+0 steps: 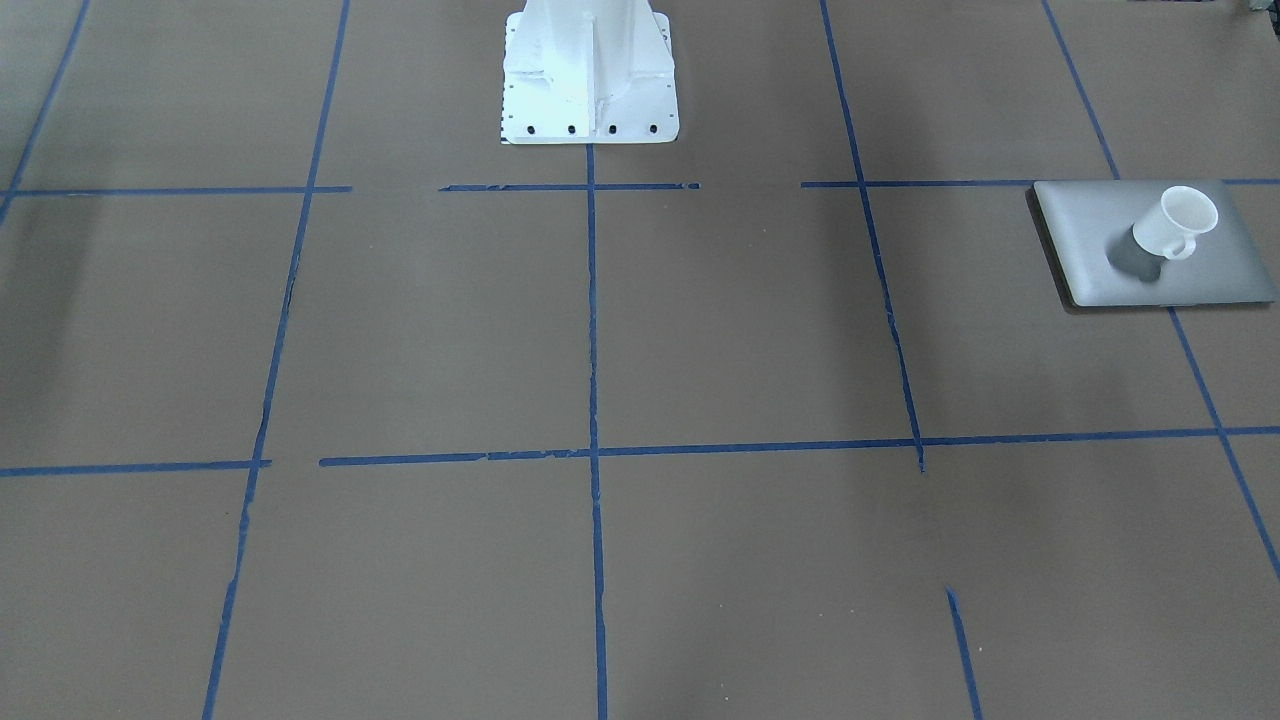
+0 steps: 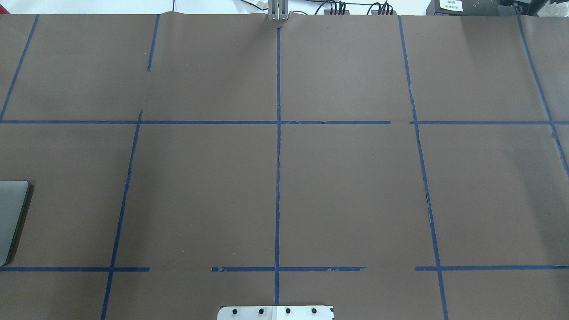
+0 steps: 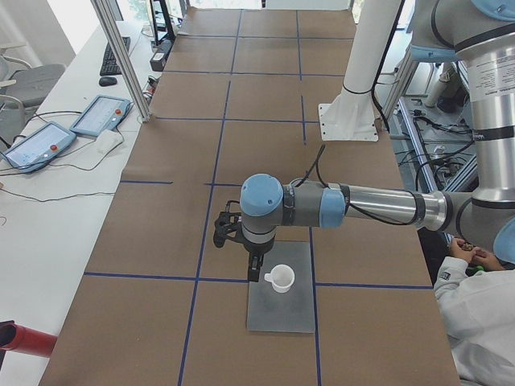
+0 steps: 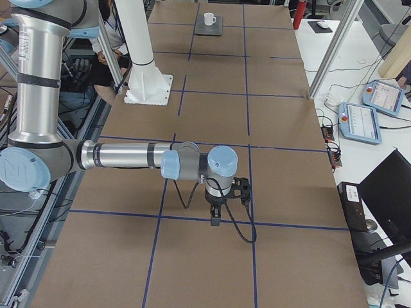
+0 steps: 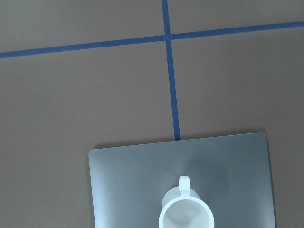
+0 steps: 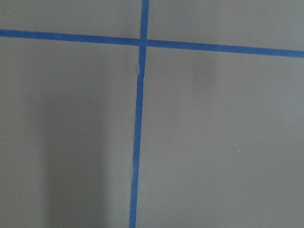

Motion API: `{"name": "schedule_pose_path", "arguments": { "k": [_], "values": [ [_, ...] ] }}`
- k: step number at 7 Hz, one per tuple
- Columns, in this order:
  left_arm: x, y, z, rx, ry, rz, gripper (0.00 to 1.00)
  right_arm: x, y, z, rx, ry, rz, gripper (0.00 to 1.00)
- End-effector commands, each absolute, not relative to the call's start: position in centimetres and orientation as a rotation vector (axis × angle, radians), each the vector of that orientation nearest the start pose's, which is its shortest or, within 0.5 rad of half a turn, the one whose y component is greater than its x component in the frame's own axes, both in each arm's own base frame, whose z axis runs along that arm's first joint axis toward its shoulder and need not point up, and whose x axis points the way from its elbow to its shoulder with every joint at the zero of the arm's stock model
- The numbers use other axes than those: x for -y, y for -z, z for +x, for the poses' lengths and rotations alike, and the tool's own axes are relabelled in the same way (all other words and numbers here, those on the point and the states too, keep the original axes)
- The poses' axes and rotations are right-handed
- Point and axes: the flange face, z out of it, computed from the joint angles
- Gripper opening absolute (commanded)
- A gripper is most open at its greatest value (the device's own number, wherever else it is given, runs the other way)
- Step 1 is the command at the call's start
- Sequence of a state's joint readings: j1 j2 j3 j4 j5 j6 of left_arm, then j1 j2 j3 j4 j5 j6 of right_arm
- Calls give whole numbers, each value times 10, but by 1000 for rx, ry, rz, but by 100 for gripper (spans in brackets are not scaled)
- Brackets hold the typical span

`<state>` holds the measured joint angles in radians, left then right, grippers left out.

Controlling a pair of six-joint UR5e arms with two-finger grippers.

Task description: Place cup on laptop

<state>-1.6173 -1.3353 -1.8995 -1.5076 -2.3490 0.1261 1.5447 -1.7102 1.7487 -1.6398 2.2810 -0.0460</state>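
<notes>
The white cup [image 1: 1180, 222] stands upright on the silver-grey laptop [image 1: 1100, 260], which lies flat at the table's end on my left. The left wrist view looks straight down on the cup [image 5: 186, 213] and the laptop [image 5: 128, 180]. Only the laptop's edge [image 2: 11, 213] shows in the overhead view. In the exterior left view my left gripper [image 3: 253, 269] hangs just beside the cup [image 3: 281, 278], over the laptop [image 3: 278, 310]; I cannot tell if it is open. My right gripper [image 4: 215, 218] hangs over bare table far from the cup [image 4: 209, 18]; I cannot tell its state.
The white robot pedestal [image 1: 590, 80] stands at the table's robot side. Brown paper with blue tape lines covers the table. Teach pendants [image 3: 100, 115] lie on the side bench beyond a metal post [image 3: 121, 56]. A seated person [image 3: 475, 305] is by the left arm's base.
</notes>
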Motion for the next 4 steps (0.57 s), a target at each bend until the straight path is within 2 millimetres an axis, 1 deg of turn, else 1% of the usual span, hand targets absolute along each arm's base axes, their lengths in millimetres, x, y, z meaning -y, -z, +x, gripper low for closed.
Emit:
{"name": "schedule_pose_path", "arguments": {
  "k": [1,2,3,4],
  "values": [
    [392,-604,-81,-774,-91,102,100,432,-647,57,711,58,-22,100],
    [394,-600,-81,-774,-94,110,100,432,-647,57,711,58,-24,100],
    [392,-588,-81,-775,-93,107,100,432,-647,57,711,58,-22,100],
    [394,-584,-81,-775,-84,84,100,432,-647,57,711,58,-24,100]
  ]
}}
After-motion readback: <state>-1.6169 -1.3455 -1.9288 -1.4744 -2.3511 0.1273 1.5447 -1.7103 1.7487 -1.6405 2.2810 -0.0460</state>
